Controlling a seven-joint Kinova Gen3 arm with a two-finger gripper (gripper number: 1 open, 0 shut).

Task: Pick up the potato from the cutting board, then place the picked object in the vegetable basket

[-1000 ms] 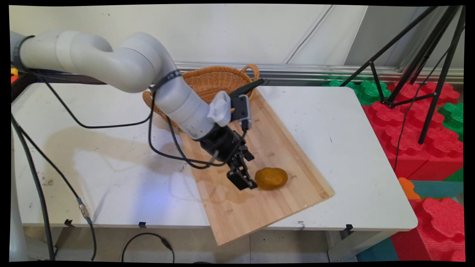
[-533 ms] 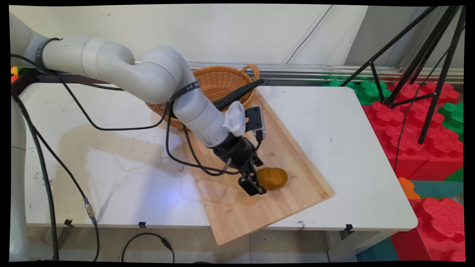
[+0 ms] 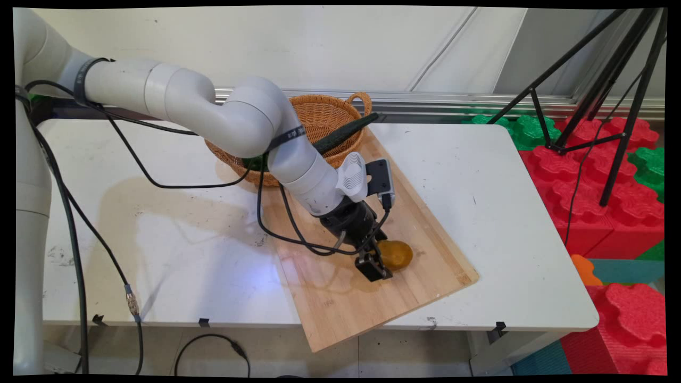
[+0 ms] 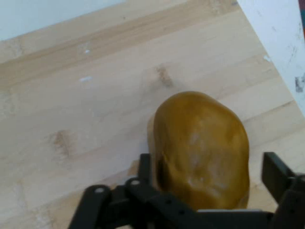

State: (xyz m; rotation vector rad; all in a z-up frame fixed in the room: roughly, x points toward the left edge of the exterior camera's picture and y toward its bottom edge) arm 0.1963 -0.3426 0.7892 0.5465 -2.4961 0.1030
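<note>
The white table (image 3: 505, 175) carries, toward its far edge left of the middle, a wicker basket (image 3: 314, 119) with a looped handle on its right side; a long dark object (image 3: 348, 130) leans out over the basket's right rim, and what it is cannot be told. A wooden cutting board (image 3: 340, 303) lies slantwise from just beside the basket down to the table's near edge, where its near corner juts out past the edge. The arm reaches in from the upper left, across the front of the basket, and slopes down over the board's middle with black cables (image 3: 298, 234) looping beneath it. At its end the black gripper (image 3: 384, 261) is lowered to the board, near the middle of the board's width. A brown potato (image 3: 398, 254) lies flat on the board there, and the gripper straddles its left end. In the hand view the potato (image 4: 202, 148) fills the space between the two fingers (image 4: 145, 169), which stand wide apart on either side of it; the left finger lies close against the potato's side, while the right one stands a little apart from it, so the jaws are wide and not closed on it. To the right of the table, on the floor, stand red and green foam blocks (image 3: 606, 175) and the black legs of a tripod (image 3: 612, 80).
</note>
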